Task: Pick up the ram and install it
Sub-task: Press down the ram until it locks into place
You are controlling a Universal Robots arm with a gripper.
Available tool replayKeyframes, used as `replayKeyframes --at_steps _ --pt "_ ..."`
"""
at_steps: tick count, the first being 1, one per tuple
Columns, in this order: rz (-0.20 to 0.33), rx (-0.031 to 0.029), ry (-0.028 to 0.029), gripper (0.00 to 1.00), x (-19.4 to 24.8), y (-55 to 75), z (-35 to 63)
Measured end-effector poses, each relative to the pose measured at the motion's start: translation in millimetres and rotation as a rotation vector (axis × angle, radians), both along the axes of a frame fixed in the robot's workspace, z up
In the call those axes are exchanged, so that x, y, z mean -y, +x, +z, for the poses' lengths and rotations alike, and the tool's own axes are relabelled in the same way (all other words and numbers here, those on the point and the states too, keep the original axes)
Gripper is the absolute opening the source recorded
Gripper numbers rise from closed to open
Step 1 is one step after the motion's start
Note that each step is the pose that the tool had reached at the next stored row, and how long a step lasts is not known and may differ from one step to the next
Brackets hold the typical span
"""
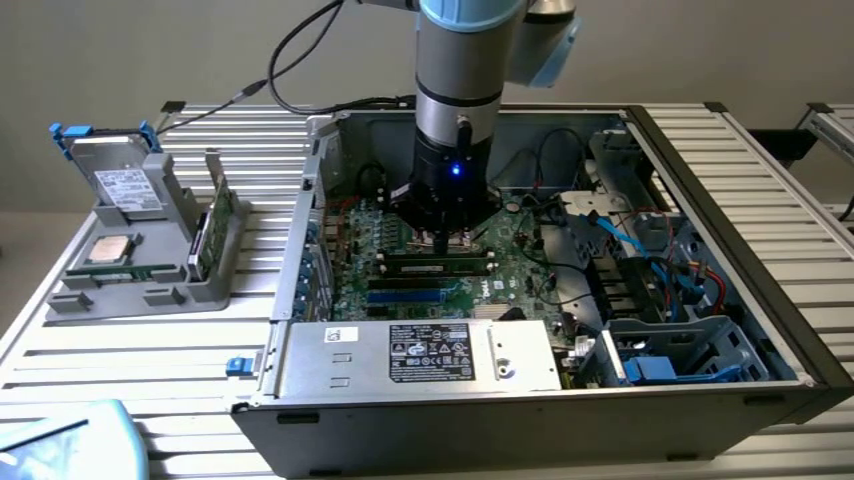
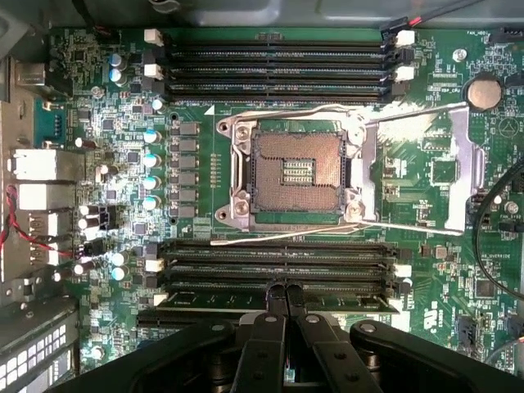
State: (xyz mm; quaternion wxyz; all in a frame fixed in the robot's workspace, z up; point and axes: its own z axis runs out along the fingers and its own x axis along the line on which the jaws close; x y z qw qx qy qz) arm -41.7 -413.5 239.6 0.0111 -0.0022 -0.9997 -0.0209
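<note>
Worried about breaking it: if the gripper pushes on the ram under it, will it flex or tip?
The ram looks thin and long, so probably stiff lengthwise yet fragile. Standing on edge on the motherboard, it may tilt if the shut gripper presses off-centre.

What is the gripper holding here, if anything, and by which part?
Nothing, as far as can be seen. The gripper is shut, its fingertips together at the top edge of the ram, which sits in a motherboard slot.

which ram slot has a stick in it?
The slot right under the gripper: the ram sits in it. The other slots show bare channels.
</note>
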Motion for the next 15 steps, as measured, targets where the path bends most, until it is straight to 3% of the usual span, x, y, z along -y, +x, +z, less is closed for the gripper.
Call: replayKeyframes --at_steps 6,15 --pt "0.0 0.0005 -0.0001 0.1 7.4 -3.7 -0.1" --pt "-0.001 0.0025 0.0 0.1 8.2 -7.7 -0.2"
